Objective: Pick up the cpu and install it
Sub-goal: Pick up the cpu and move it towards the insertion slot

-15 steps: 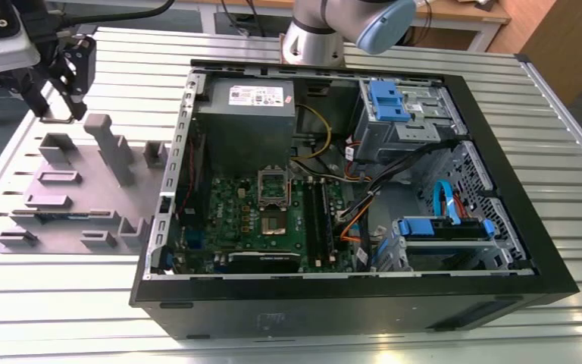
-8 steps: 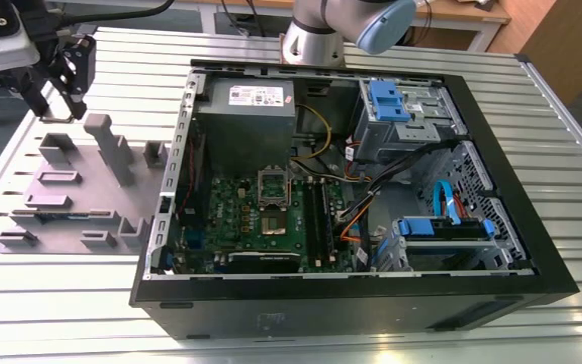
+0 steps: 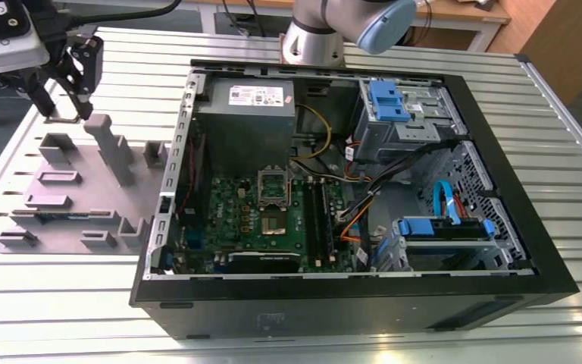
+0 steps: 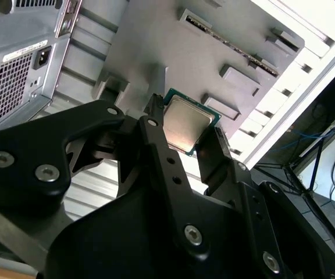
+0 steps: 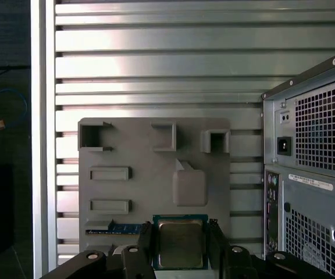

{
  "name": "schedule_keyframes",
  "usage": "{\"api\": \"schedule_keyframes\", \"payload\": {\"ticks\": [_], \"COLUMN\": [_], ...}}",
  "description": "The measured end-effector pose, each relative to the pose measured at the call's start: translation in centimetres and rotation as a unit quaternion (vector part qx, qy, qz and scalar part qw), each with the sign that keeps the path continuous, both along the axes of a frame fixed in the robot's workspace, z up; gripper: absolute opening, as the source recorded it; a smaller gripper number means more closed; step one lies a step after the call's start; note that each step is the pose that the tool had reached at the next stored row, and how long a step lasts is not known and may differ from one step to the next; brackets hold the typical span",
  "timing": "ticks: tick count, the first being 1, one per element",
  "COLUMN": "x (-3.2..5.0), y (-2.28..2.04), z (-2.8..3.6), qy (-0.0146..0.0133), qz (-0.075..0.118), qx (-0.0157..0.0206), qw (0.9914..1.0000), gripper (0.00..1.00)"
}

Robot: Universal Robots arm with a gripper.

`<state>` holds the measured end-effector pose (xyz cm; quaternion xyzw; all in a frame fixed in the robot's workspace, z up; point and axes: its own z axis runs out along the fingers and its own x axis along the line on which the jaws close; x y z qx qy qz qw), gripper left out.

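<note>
The cpu (image 5: 180,243) is a small square chip with a silvery top and a thin green edge. It sits between the two black fingers of my gripper (image 5: 180,232), which press on its two opposite sides. In the second wrist view the cpu (image 4: 186,122) is held at a slant in front of the lilac-grey holder plate (image 4: 173,52). In the exterior view my gripper (image 3: 64,102) hangs over the far end of the holder plate (image 3: 79,189), at the exterior view's left. The open computer case (image 3: 352,182) shows the motherboard socket (image 3: 273,224) with its dark frame lifted.
Upright holder blocks (image 3: 109,148) rise from the plate near the gripper. A memory stick (image 5: 114,228) lies in a slot on the plate beside the cpu. The case's rear wall (image 5: 307,174) stands close by. Inside the case are the grey power supply (image 3: 245,102), cables and blue drive bays (image 3: 387,102).
</note>
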<state>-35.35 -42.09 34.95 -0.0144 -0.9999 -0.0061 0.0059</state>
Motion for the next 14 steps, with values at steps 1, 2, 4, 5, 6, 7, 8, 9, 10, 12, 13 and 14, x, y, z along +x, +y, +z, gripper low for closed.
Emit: {"api": "schedule_keyframes", "payload": {"ticks": [1, 2, 4, 5, 6, 7, 8, 9, 10, 12, 13, 14], "x": [0.16, 0.33, 0.71, 0.91, 1.13, 1.34, 1.55, 2.02, 2.26, 2.73, 2.98, 3.23], "y": [0.0, 0.0, 0.0, 0.0, 0.0, 0.0, 0.0, 0.0, 0.0, 0.0, 0.0, 0.0], "z": [0.0, 0.0, 0.0, 0.0, 0.0, 0.0, 0.0, 0.0, 0.0, -0.01, -0.01, -0.01], "qy": [0.0, 0.0, 0.0, 0.0, 0.0, 0.0, 0.0, 0.0, 0.0, 0.0, 0.0, 0.0], "qz": [0.0, 0.0, 0.0, 0.0, 0.0, 0.0, 0.0, 0.0, 0.0, 0.0, 0.0, 0.0], "qx": [0.0, 0.0, 0.0, 0.0, 0.0, 0.0, 0.0, 0.0, 0.0, 0.0, 0.0, 0.0], "qw": [1.0, 1.0, 1.0, 1.0, 1.0, 1.0, 1.0, 1.0, 1.0, 1.0, 1.0, 1.0], "gripper": [0.47, 0.47, 0.47, 0.47, 0.47, 0.47, 0.47, 0.47, 0.47, 0.47, 0.47, 0.47]}}
